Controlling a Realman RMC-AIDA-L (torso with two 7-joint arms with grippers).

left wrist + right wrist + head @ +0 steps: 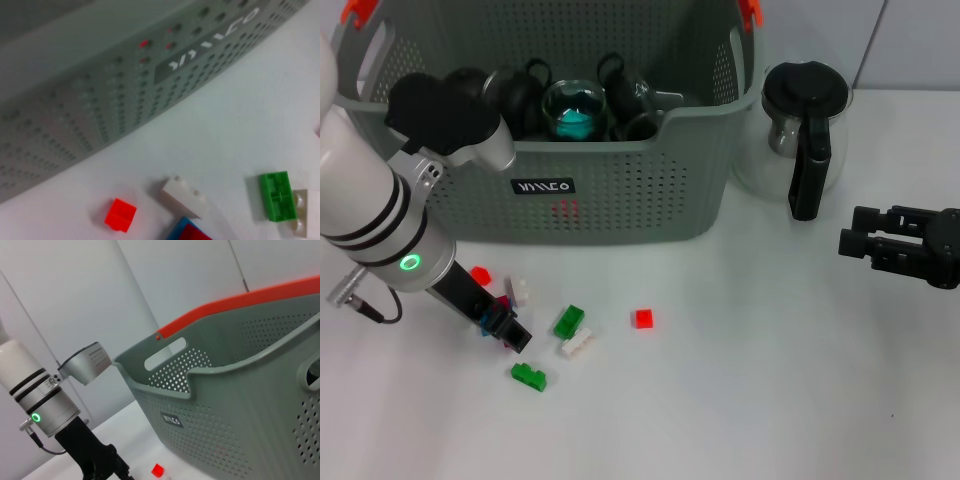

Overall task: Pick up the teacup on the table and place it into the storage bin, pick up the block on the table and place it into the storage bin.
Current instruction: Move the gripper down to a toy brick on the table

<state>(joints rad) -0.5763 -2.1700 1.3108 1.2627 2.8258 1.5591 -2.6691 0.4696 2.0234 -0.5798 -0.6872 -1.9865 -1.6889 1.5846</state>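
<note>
While our left gripper (510, 330) sits low on the table (740, 380) among the scattered blocks, we cannot tell how far its fingers are parted or whether they hold anything; a blue-and-red block (187, 233) lies right at the fingertips, partly hidden under them; just beside it a white block (518, 291) and a small red block (480, 274), nearer the bin; a green block (569, 320) touching another white block (577, 343) a bit further out; a second green block (529, 376) near the table's front; a lone red block (642, 318) well apart toward the middle; storage bin (620, 200) stands behind the blocks, black label facing us, orange clips at the rim; dark teacups (520, 100) already inside it, plus one glass with a teal content; glass coffee pot (805, 130) just beside the bin's right wall; our right gripper (865, 243) hovers off to the right, clear of everything, fingers slightly parted and empty.
</note>
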